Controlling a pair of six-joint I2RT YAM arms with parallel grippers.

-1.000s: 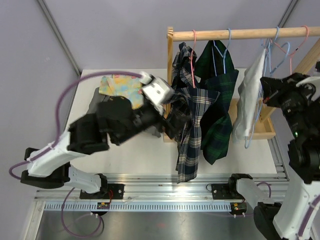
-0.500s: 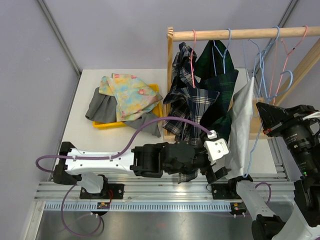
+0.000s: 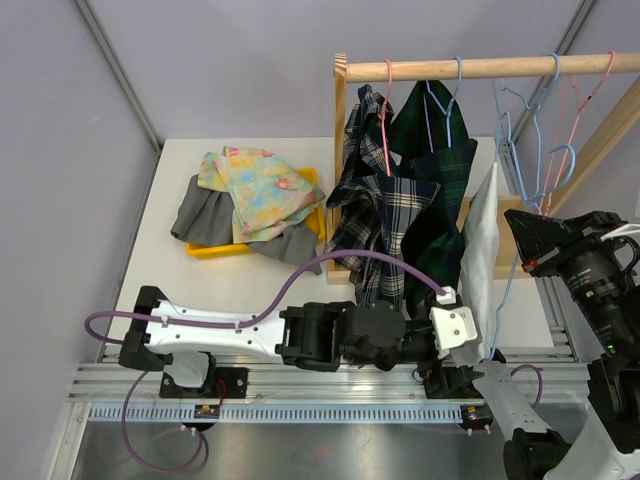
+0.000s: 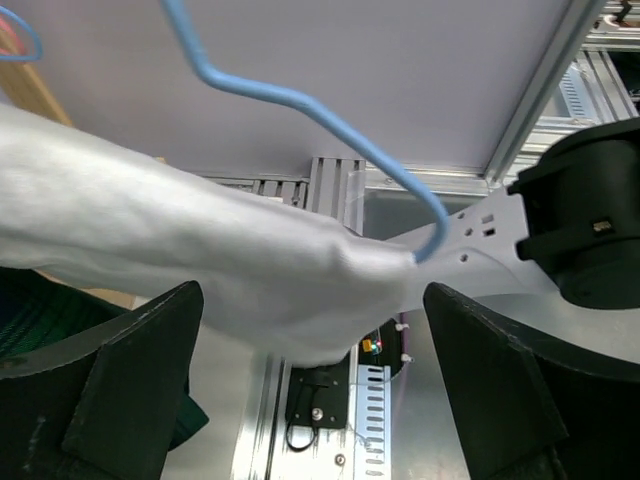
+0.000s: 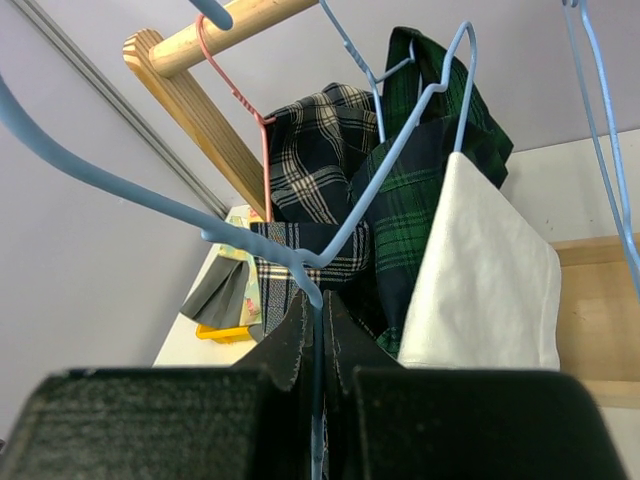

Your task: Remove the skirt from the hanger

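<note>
A white skirt (image 3: 483, 250) hangs on a light blue hanger (image 3: 519, 165) at the right end of the rack. My right gripper (image 5: 318, 322) is shut on the hanger's wire just below its neck (image 5: 300, 262), and the skirt (image 5: 490, 270) is draped to its left. The left arm reaches low across the table's front. Its gripper (image 3: 462, 345) is wide open under the skirt's lower end. In the left wrist view the white cloth (image 4: 200, 260) and the hanger's end (image 4: 300, 100) lie just ahead of the open left gripper (image 4: 315, 375), and nothing is clamped.
A wooden rod (image 3: 480, 68) carries a navy plaid skirt (image 3: 380, 220), a green plaid skirt (image 3: 437, 200) and spare pink and blue hangers. A yellow tray (image 3: 213, 251) at the left holds floral and grey garments. A metal rail (image 3: 320, 385) runs along the near edge.
The left arm swung from the tray at the left over to the right, low under the white skirt. The right gripper drew the hanger nearer, and the skirt shifted with it.
</note>
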